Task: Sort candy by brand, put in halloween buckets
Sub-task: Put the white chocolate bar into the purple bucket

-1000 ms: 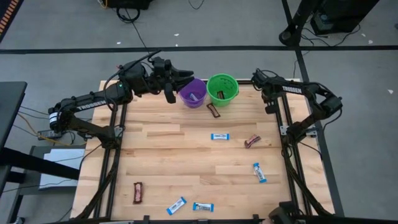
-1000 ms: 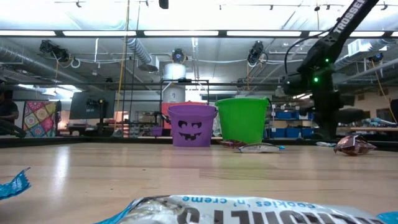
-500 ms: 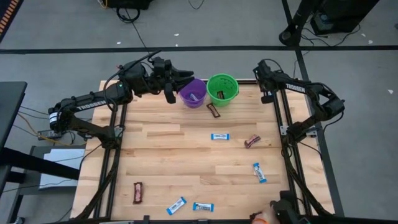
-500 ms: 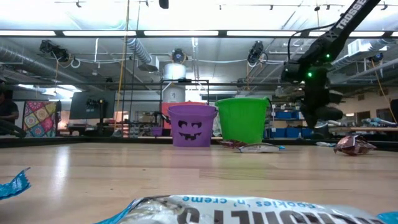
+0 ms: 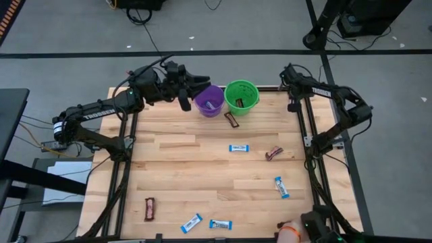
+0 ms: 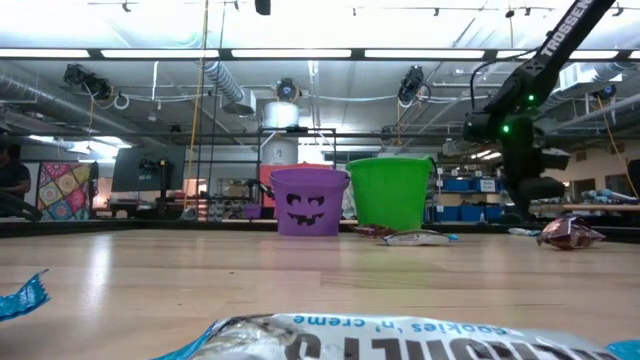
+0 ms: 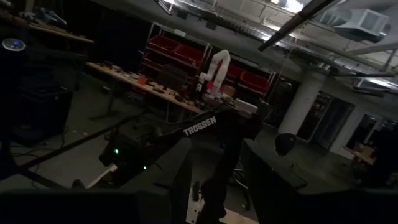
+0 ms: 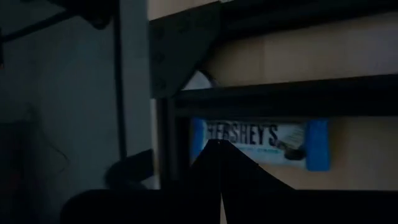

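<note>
High view: left gripper (image 5: 191, 91) held at purple bucket (image 5: 210, 100), 9 o'clock side, fingers parted, nothing seen gripped. Green bucket (image 5: 241, 95) touching purple at 3 o'clock. Brown bar (image 5: 233, 120) just at 6 o'clock of buckets. Blue bars (image 5: 238, 148) and brown ones scattered over table (image 5: 175, 169). Right arm (image 5: 324, 94) moving at table's 2 o'clock corner.

Low view: both buckets upright, side by side; wrapper (image 6: 330, 338) close in foreground.

Right wrist view: fingers (image 8: 239, 180) shut, empty; blue bar (image 8: 258, 143) on near side of frame rail.
</note>
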Controlling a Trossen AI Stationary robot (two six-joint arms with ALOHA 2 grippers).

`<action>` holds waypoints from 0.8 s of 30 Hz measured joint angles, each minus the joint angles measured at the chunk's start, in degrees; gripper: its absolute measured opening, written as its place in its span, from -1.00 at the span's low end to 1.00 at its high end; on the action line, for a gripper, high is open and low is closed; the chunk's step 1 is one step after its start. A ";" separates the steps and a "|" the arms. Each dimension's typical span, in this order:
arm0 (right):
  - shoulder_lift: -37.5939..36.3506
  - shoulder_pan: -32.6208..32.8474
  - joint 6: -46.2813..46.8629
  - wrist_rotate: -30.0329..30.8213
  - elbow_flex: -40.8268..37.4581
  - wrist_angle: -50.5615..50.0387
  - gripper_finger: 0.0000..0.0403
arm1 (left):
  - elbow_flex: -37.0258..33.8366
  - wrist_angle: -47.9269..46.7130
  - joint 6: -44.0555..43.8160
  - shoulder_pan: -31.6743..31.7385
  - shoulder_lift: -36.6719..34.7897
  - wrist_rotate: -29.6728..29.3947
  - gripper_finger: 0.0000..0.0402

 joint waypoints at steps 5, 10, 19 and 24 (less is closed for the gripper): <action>3.23 0.00 -1.14 -3.09 -0.02 -0.38 -0.98 | 0.00 0.18 -0.13 0.00 0.00 -1.17 -0.29; 4.84 0.55 -1.41 -2.99 -0.04 0.36 -0.98 | 0.00 0.17 -0.18 0.00 0.00 -1.20 -0.29; 4.93 1.35 -6.75 -5.82 0.00 0.20 -0.98 | 0.00 1.08 -0.24 0.00 0.00 -1.09 -0.29; 4.93 3.12 -7.01 -5.33 0.00 0.18 -0.98 | 0.00 3.03 -0.31 0.00 0.00 0.13 -0.29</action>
